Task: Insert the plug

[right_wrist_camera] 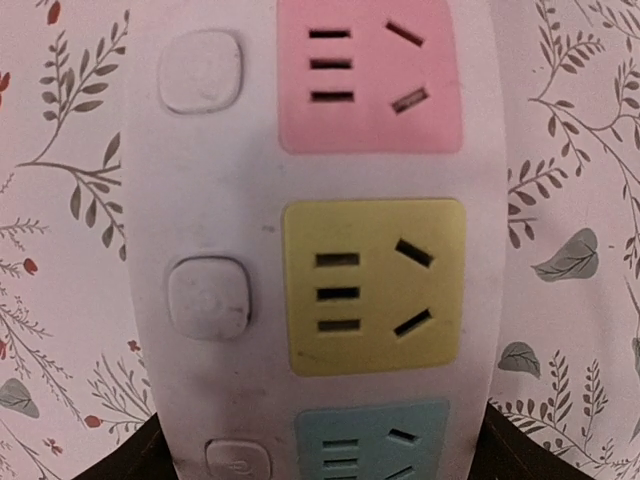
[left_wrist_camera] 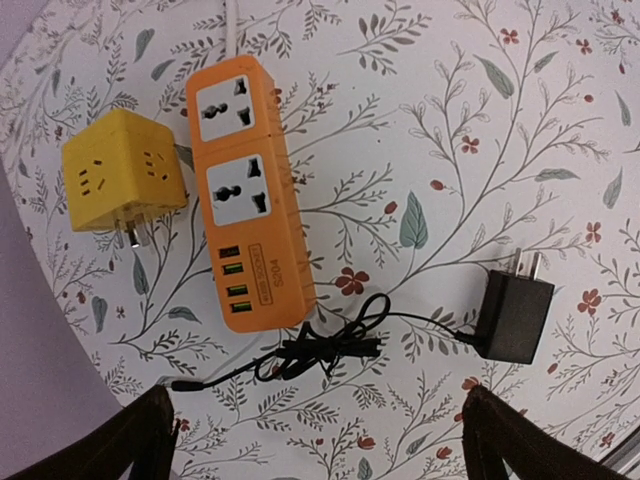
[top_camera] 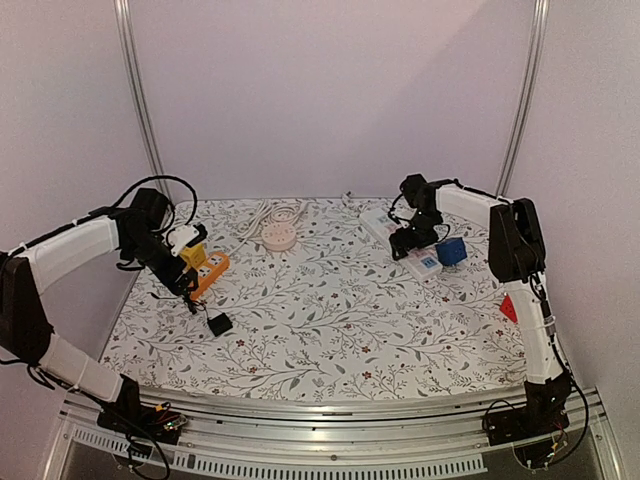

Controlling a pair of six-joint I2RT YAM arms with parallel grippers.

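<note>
A black plug adapter point(left_wrist_camera: 515, 315) lies on the floral cloth with its prongs up-right and its thin cable bundled point(left_wrist_camera: 320, 350) beside an orange power strip point(left_wrist_camera: 250, 190). It also shows in the top view point(top_camera: 219, 323). My left gripper point(left_wrist_camera: 320, 440) hangs open and empty above the cable; its fingers point(left_wrist_camera: 140, 440) stand wide apart. In the top view the left gripper point(top_camera: 183, 272) is over the orange strip point(top_camera: 208, 270). My right gripper point(right_wrist_camera: 320, 450) straddles a white power strip point(right_wrist_camera: 220, 180) with pink, yellow and blue sockets, and both fingers press its sides.
A yellow cube socket point(left_wrist_camera: 122, 170) lies left of the orange strip. A blue cube point(top_camera: 451, 251) sits right of the white strip point(top_camera: 415, 255). A round pale socket hub point(top_camera: 280, 236) with a white cord is at the back centre.
</note>
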